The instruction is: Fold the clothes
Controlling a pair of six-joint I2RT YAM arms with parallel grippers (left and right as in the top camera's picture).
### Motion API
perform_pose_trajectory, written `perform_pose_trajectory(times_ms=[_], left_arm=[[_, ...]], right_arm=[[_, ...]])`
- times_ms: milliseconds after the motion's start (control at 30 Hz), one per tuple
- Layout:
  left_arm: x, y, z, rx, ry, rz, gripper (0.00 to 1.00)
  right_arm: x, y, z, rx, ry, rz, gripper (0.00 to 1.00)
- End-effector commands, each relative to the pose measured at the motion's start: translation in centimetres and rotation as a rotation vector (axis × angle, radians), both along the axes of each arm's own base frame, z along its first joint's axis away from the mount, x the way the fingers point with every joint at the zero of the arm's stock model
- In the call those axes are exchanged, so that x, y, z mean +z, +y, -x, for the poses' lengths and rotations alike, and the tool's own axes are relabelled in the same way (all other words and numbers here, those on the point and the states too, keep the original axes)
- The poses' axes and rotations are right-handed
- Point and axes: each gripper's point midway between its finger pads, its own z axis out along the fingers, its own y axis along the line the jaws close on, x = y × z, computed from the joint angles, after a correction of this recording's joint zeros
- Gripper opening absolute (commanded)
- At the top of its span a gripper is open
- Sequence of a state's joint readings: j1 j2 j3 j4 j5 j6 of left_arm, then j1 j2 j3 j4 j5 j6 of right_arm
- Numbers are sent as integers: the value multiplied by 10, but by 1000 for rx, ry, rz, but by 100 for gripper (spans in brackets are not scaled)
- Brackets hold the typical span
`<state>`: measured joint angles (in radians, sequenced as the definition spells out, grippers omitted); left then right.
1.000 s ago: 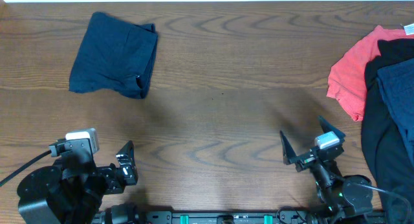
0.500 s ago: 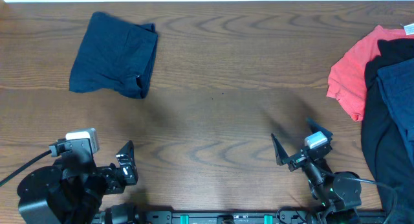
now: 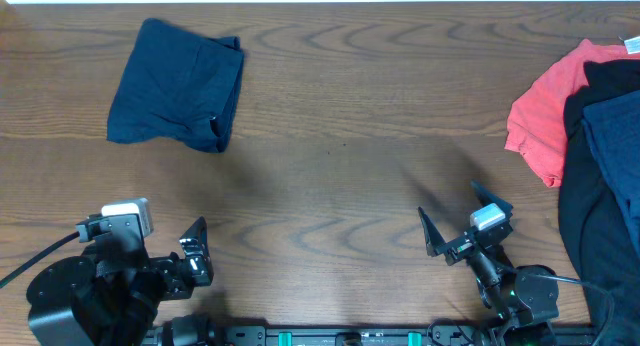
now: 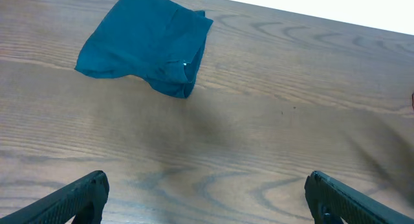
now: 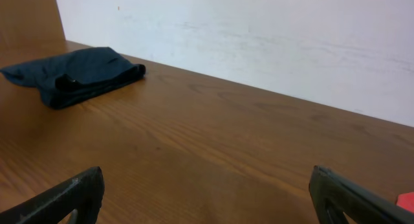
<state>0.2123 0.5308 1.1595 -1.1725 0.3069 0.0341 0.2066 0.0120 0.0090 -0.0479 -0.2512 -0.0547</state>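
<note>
Shorts (image 3: 178, 84) of dark navy woven cloth lie in a roughly square, flattish bundle at the far left of the table (image 3: 340, 106). Their surface is matte and softly creased, the right edge is thick with stacked layers, and the near right corner is rumpled. The table is brown wood-grain laminate, smooth, with long wavy grain lines. The left gripper (image 4: 206, 185) sits at the near left edge, its two black, tapered fingers spread wide with nothing between them, well apart from the bundle. The right gripper (image 3: 449, 200) stands at the near right, likewise spread wide and holding nothing, its fingers thin, dark, pointed wedges. At the far right edge lies a heap: a coral-red shirt (image 3: 540, 116), soft and wrinkled, beside a black garment (image 3: 590, 226) with a blue cloth (image 3: 615, 146) lying on it. A plain white wall (image 5: 259, 43) rises behind the table.
</note>
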Motion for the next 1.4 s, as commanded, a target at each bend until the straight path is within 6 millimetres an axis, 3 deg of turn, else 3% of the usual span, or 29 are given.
perform_pose_trajectory(times_ms=[0, 367, 600, 700, 1067, 1367], left_arm=[[1, -2, 1, -23, -5, -16, 98], [2, -3, 0, -28, -10, -15, 98], [19, -16, -36, -132, -260, -52, 98], [18, -24, -44, -171, -373, -61, 98], [-8, -27, -42, -182, -634, -91, 98], [-44, -28, -55, -184, -646, -91, 98]], right_arm=[[-1, -1, 0, -2, 6, -16, 99], [-1, -1, 0, -2, 6, -16, 99], [-1, -1, 0, -2, 6, -16, 99], [-1, -1, 0, -2, 6, -16, 99], [-1, -1, 0, -2, 7, -16, 99], [-1, -1, 0, -2, 7, -16, 99]])
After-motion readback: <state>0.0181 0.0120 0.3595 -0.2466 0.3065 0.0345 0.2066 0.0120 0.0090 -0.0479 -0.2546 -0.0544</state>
